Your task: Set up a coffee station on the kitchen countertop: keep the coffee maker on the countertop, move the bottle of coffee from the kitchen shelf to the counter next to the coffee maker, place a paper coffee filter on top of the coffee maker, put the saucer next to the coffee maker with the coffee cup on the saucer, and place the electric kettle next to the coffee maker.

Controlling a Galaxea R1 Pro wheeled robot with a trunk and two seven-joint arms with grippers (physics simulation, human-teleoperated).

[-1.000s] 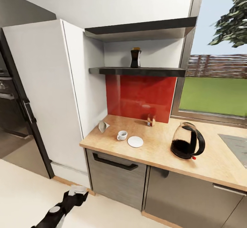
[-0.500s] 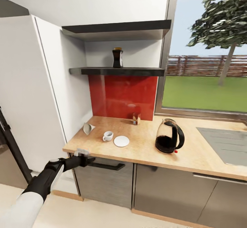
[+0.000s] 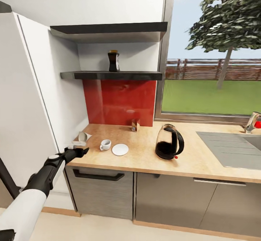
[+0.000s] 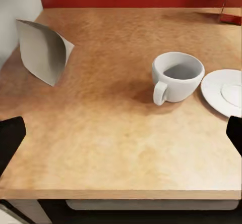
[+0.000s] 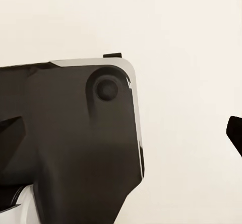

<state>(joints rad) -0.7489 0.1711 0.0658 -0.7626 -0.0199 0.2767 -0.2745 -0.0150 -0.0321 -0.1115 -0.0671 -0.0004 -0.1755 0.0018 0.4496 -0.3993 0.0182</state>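
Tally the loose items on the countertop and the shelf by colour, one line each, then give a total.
White: 3 (coffee cup, saucer, paper coffee filter)
Dark glass with black handle: 1 (electric kettle)
Dark brown with yellow lid: 1 (bottle of coffee, on the shelf)
Orange-brown: 1 (small holder by the red backsplash)
Total: 6

Bright even daylight from window; soft shadows; sharp render.

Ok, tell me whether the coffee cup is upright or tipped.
Upright: the coffee cup stands on the kitchen countertop, mouth upward, empty inside.
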